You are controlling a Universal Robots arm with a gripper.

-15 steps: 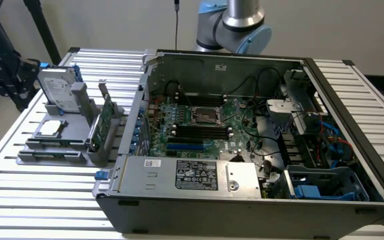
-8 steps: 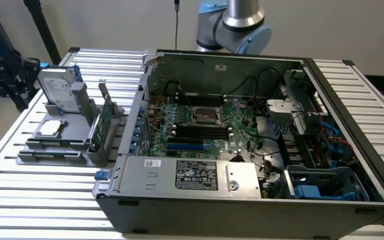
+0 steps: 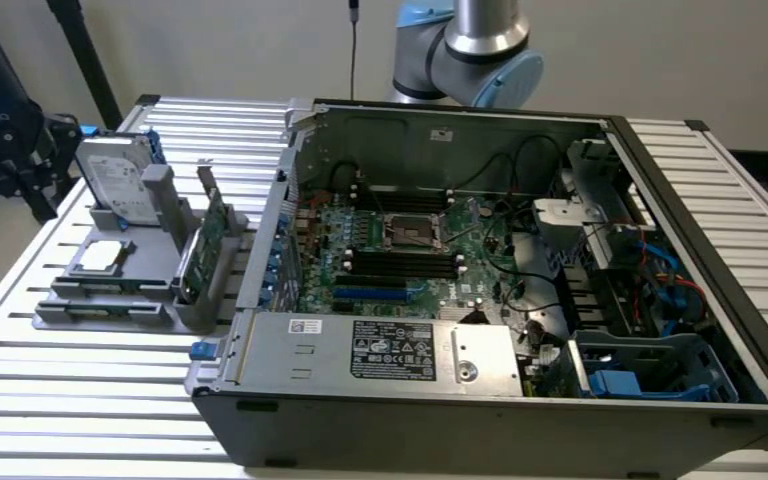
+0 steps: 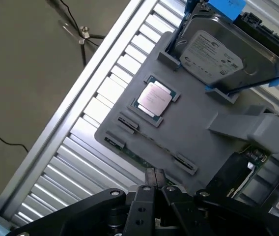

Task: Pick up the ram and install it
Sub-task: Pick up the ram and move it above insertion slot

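In the wrist view my gripper (image 4: 154, 173) is shut, its dark fingers pressed together with nothing between them. It hangs above the edge of a grey holder tray (image 4: 188, 132). A thin green strip, seemingly the ram (image 4: 138, 158), lies along that tray edge between small clips, just beyond the fingertips. In the exterior view the tray (image 3: 77, 300) sits at the left of the open computer case (image 3: 491, 400). The motherboard's black slots (image 3: 404, 262) lie inside the case.
The tray also holds a square silver processor (image 4: 155, 97), a hard drive (image 4: 213, 49) in blue rails and a taller green card with a bracket (image 3: 204, 250). The robot arm's joint (image 3: 484, 45) stands behind the case. Everything rests on a slatted metal table (image 3: 77, 400).
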